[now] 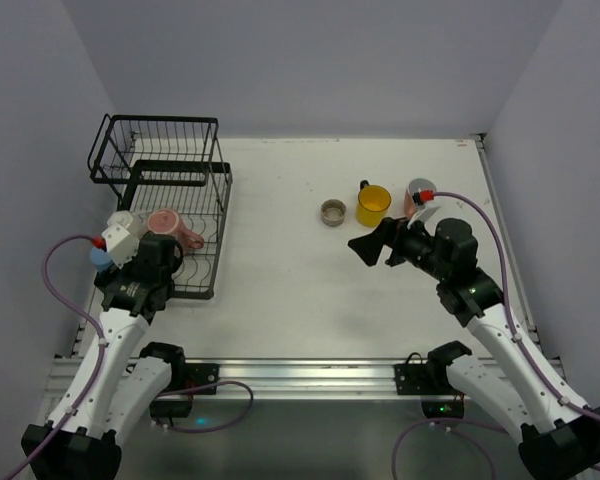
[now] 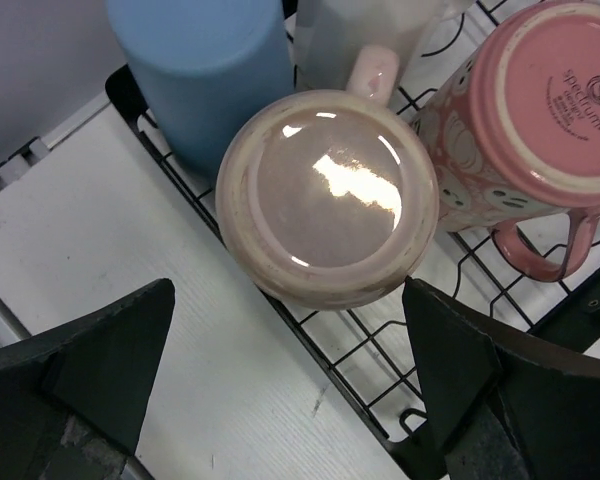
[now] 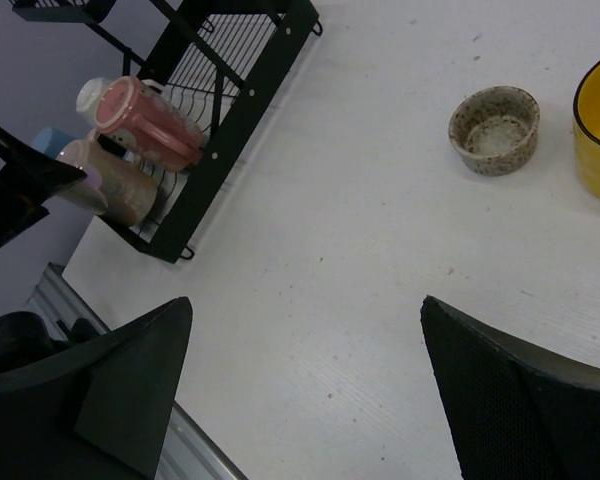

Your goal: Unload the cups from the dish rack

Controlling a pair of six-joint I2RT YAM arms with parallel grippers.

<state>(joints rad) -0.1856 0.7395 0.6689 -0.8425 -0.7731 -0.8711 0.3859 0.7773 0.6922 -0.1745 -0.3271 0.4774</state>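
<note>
Four cups sit upside down, packed close in the near corner of the dish rack (image 3: 250, 125): a beige cup (image 2: 328, 195) in front, a blue cup (image 2: 205, 70), a pink mug (image 2: 540, 110) and a pale cup (image 2: 350, 30) behind. The left claw (image 2: 285, 330) hangs wide open and empty over the beige cup; the right claw (image 3: 305, 320) is as wide and empty above the table (image 1: 300, 290). Coming down, a finger could knock the blue cup or the pink mug, or snag the wire. The pale cup is cut off, its material unclear, and the right arm half hides an orange cup (image 1: 420, 192)
</note>
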